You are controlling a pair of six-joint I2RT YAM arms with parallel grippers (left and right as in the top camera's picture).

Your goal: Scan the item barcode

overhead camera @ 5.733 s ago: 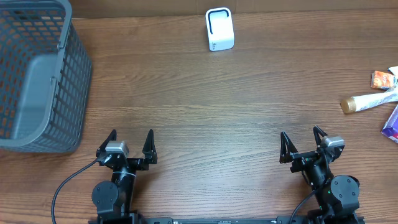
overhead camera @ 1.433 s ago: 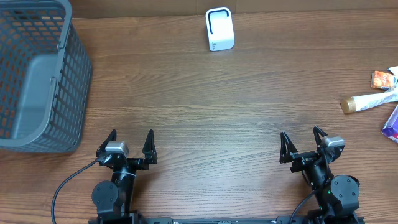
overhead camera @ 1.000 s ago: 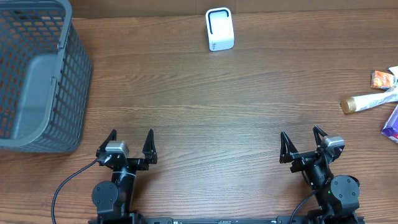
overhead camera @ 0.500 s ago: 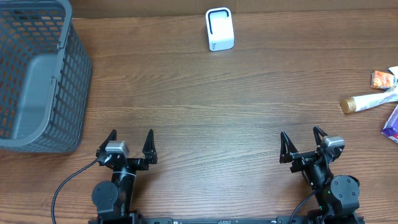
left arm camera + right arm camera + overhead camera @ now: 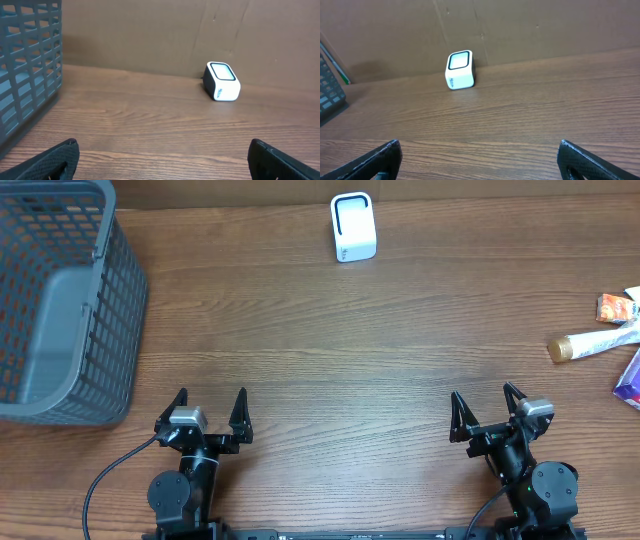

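Table (image 5: 330, 350): brown wood-grain top that fills the overhead view, with a brown cardboard wall along its far edge.

Basket (image 5: 125, 320): grey plastic mesh, standing at the far left of the table. The left wrist view shows its wall at the left edge.

Left gripper (image 5: 211, 395): at the near edge, left of centre, pointing towards the far side. Its jaws are spread wide with nothing between them. In its own wrist view the two black fingertips (image 5: 50, 160) sit in the bottom corners over bare wood.

Right gripper (image 5: 481, 392): at the near edge, right of centre, also pointing far. Its jaws are spread wide and hold nothing, and its fingertips (image 5: 590, 160) are low in the corners of its wrist view.

Scanner (image 5: 353, 227): small white box with a dark-framed window, upright at the far edge near the middle. It is well apart from both grippers, far and to the right of the left one, far and to the left of the right one.

Tube (image 5: 595, 343): pale, with a gold cap pointing left, lying at the right edge. It is far and to the right of the right gripper, not touching it.

Purple pack (image 5: 630, 380): at the right edge, just nearer than the tube and cut off by the frame.

Orange packet (image 5: 615, 307): at the right edge, just beyond the tube.
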